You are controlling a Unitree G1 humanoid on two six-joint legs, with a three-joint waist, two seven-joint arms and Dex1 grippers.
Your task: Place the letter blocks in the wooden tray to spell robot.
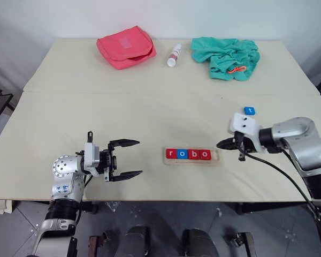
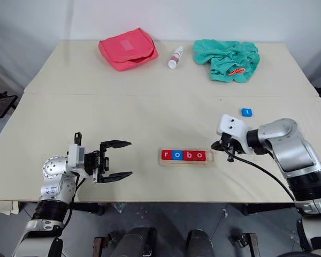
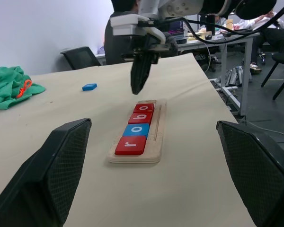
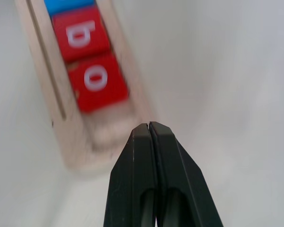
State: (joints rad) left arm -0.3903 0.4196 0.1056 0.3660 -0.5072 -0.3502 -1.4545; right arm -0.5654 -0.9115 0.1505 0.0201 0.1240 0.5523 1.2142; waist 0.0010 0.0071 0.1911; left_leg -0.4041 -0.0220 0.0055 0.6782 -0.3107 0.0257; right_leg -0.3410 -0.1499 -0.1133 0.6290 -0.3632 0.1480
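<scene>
The wooden tray (image 1: 218, 157) lies near the table's front edge, right of centre. In it sit the letter blocks in a row: red r (image 1: 171, 154), blue o (image 1: 182, 154), red b (image 1: 193, 154), red o (image 1: 205, 154). Its right end is bare. A blue t block (image 1: 249, 111) lies flat on the table behind and to the right of the tray. My right gripper (image 1: 220, 144) is shut and holds nothing, just off the tray's right end, its tips (image 4: 148, 126) pressed together. My left gripper (image 1: 132, 158) stands open and empty to the left of the tray.
At the back of the table lie a red pouch (image 1: 126, 47), a small white bottle (image 1: 174, 55) on its side, and a crumpled teal cloth (image 1: 226, 58). A seam (image 1: 150, 94) crosses the table between them and the tray.
</scene>
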